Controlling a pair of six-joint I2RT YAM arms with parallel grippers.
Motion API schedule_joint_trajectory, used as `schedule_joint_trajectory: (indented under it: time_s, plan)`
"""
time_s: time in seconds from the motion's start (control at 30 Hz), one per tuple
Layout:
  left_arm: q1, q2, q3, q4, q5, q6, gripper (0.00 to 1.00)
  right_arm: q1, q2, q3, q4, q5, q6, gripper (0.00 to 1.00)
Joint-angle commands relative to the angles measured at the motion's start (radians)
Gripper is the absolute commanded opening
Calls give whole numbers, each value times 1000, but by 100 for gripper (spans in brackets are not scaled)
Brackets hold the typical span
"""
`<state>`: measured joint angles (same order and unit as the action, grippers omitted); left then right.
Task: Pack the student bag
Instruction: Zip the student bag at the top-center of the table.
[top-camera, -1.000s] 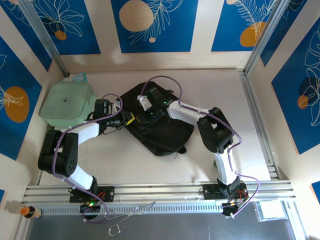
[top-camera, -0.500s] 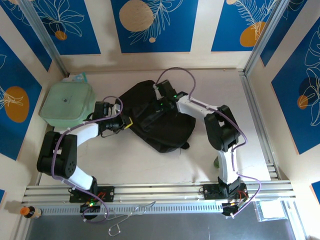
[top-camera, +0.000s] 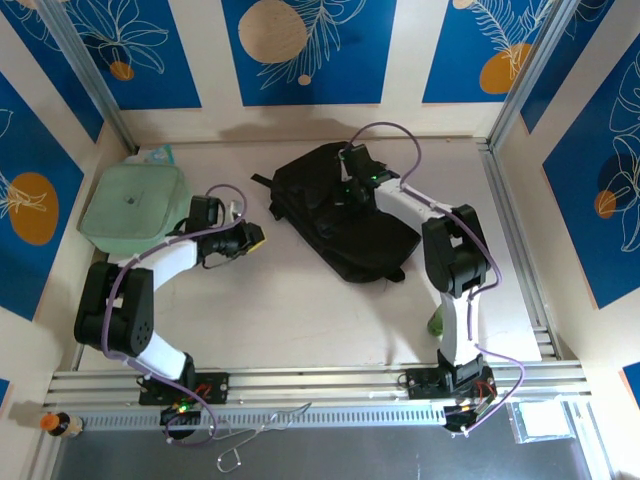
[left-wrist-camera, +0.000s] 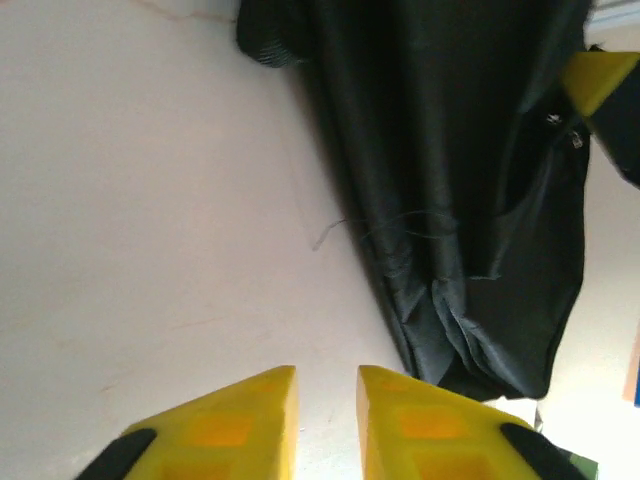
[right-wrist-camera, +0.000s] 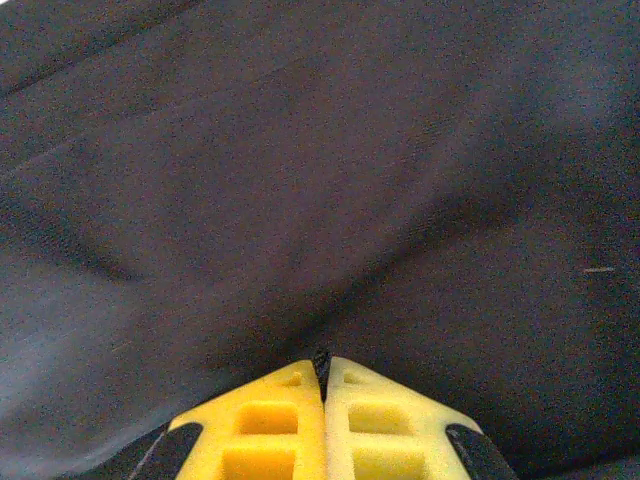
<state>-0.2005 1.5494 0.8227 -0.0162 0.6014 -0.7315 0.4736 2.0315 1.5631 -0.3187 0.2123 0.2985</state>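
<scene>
The bag (top-camera: 335, 220) lies slumped and creased on the far middle of the table (left-wrist-camera: 130, 200), with the green container (top-camera: 133, 200) well apart to its left. My right fingers (right-wrist-camera: 285, 420) are pressed together on the bag's top with what looks like a thin fold of fabric nipped at the tips, and creases run into them. My left fingers (left-wrist-camera: 250, 430) hang over bare table near the bag's left edge, with a narrow gap between them, holding nothing.

I judge the bag soft and light, so it will sag and drag rather than lift whole. Thin cloth may also slip from a pinch. A strap, the handle or a zip seam should hold better, though I can't pick out a zip pull from here.
</scene>
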Motion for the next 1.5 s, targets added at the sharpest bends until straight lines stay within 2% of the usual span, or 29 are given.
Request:
schedule_joint_trajectory:
  time_s: [0.0, 0.13, 0.27, 0.37, 0.53, 0.6, 0.63, 0.73, 0.9, 0.97, 1.17, 1.3, 1.33, 1.37, 1.4, 1.47]
  plan:
    - [-39, 9, 36, 97, 16, -50, 41, 44, -20, 30, -1, -155, -47, 0]
    - [-83, 72, 85, 149, -16, -95, 54, 56, -19, 36, 0, -168, -51, 0]
    - [-140, 169, 179, 179, -31, -118, 56, 50, -16, 37, -5, -181, -49, 0]
    - [-171, 251, 266, 141, -81, -124, 55, 43, -19, 36, -5, -193, -45, 0]
    - [-204, 362, 390, 82, -141, -118, 44, 39, -22, 31, -3, -210, -45, 0]
    - [-205, 411, 438, 35, -153, -121, 37, 37, -21, 31, 0, -216, -44, 0]
    - [-205, 427, 446, 36, -150, -128, 31, 36, -23, 32, 0, -215, -42, 0]
    - [-205, 455, 463, 30, -155, -137, 0, 28, -25, 34, -1, -172, -44, 0]
    - [-199, 427, 454, -37, -208, -75, 0, -41, -4, 71, -40, 134, -26, 0]
    - [-191, 415, 442, -48, -209, -62, 0, -87, 22, 110, -73, 200, -8, 0]
    - [-171, 406, 443, -67, -213, -29, 0, -153, 63, 196, -143, 264, 32, 0]
    - [-158, 423, 496, -74, -213, 18, 0, -152, 57, 201, -176, 203, 72, 0]
    - [-158, 427, 518, -84, -216, 38, 0, -149, 52, 199, -181, 187, 78, 3]
    - [-157, 433, 545, -102, -227, 66, 0, -147, 37, 194, -186, 171, 92, 15]
    - [-157, 433, 571, -128, -253, 95, 13, -145, 12, 180, -188, 161, 110, 33]
    - [-156, 410, 601, -178, -324, 145, 35, -142, -57, 133, -165, 162, 129, 56]
